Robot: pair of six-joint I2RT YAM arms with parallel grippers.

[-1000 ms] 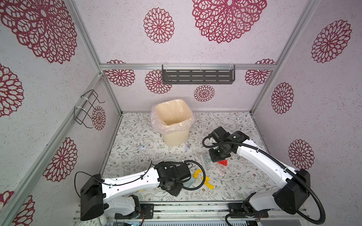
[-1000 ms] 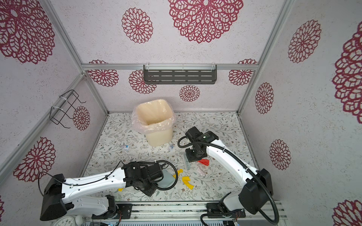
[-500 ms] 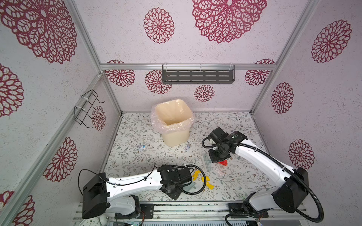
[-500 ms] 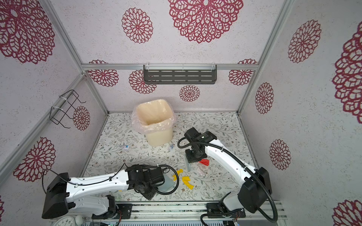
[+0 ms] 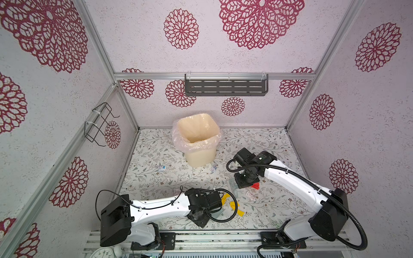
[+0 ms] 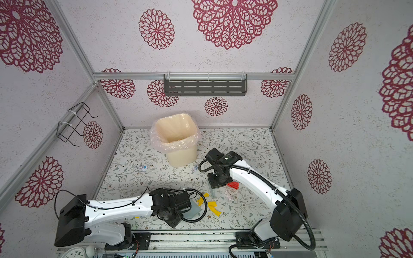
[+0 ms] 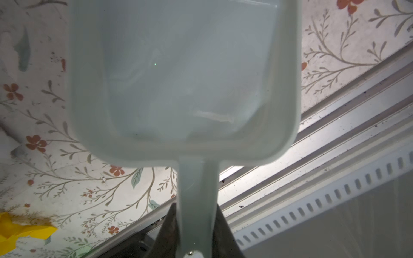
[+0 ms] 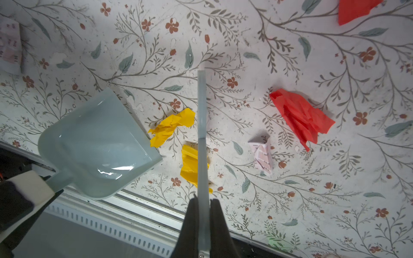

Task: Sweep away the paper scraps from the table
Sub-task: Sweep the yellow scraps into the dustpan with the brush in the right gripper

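Note:
Both top views show the leafy table [image 5: 154,181] [image 6: 134,178]. My left gripper [image 7: 196,214] is shut on the handle of the pale blue dustpan [image 7: 183,73] [image 8: 96,145], which is low by the front edge [image 6: 194,211]. The mouth of the pan faces two yellow paper scraps [image 8: 172,127] [image 8: 190,165] [image 5: 233,205]. My right gripper [image 8: 203,203] [image 5: 245,182] is shut on the thin brush [image 8: 202,111] [image 6: 211,189], held just above them. A pale pink scrap [image 8: 261,154] and a red one [image 8: 299,116] [image 6: 233,185] lie beyond the brush. More red [image 8: 355,9] shows at the frame edge.
A lined cream bin [image 5: 196,138] stands at the back middle, with small pale bits [image 5: 162,167] [image 5: 214,167] on the table near it. A printed slip [image 8: 10,49] lies off to one side. The metal rail [image 5: 201,234] runs along the front edge.
My left arm has come down a little, carrying the dustpan closer to the table. The right arm and brush have barely moved.

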